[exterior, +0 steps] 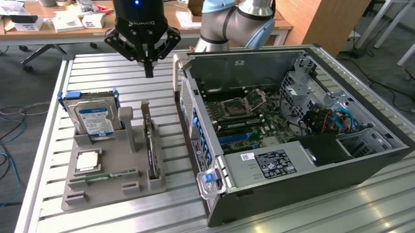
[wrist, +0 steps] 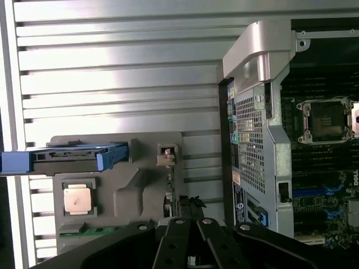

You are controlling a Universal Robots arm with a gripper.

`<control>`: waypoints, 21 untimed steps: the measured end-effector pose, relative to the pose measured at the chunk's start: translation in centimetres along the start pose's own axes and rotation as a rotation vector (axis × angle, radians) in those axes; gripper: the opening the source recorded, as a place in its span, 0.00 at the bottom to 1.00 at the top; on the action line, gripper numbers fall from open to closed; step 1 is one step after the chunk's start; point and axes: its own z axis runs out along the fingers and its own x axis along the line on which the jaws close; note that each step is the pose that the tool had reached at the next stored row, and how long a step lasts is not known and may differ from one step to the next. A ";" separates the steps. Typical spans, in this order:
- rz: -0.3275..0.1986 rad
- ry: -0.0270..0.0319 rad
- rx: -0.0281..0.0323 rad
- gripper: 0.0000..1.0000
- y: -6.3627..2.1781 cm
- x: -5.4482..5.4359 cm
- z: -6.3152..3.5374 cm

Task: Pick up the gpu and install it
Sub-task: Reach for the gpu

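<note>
Gripper (exterior: 148, 73): jaws closed, empty, above slatted table (exterior: 97, 73). Nearer the camera than it: grey holder (exterior: 110, 194) with upright gpu (exterior: 151, 150) and hard drive (exterior: 95, 121). To its exterior view's right: open computer case (exterior: 292, 131)

The computer case (exterior: 311, 184) is set just beside the parts holder (exterior: 107, 187), on the exterior view's right. The hard drive (exterior: 95, 121) is stood at the holder's far end, the gpu (exterior: 151, 150) along its case-side edge.

We count one tool (exterior: 148, 73) on one robot arm (exterior: 240, 19). On the one slatted desk (exterior: 110, 73) we count one open computer case (exterior: 311, 194) and one grey fixture (exterior: 113, 194). The fixture carries four parts: one gpu (exterior: 151, 150), one hard drive (exterior: 94, 119), one processor (exterior: 87, 161) and one memory stick (exterior: 104, 176).
</note>
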 end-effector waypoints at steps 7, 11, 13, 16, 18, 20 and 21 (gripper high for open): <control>0.000 0.0000 0.0000 0.11 -0.05 0.5 -0.02; 0.000 0.0000 -0.0001 0.11 -0.05 0.6 -0.02; 0.000 0.0000 0.0000 0.11 -0.05 0.6 -0.02; 0.001 0.0001 0.0000 0.11 -0.14 0.6 -0.03; 0.000 0.0000 0.0000 0.11 -0.33 0.6 -0.03; 0.000 0.0001 0.0000 0.11 -0.59 0.5 -0.05; 0.000 0.0000 0.0000 0.11 -0.77 0.5 -0.05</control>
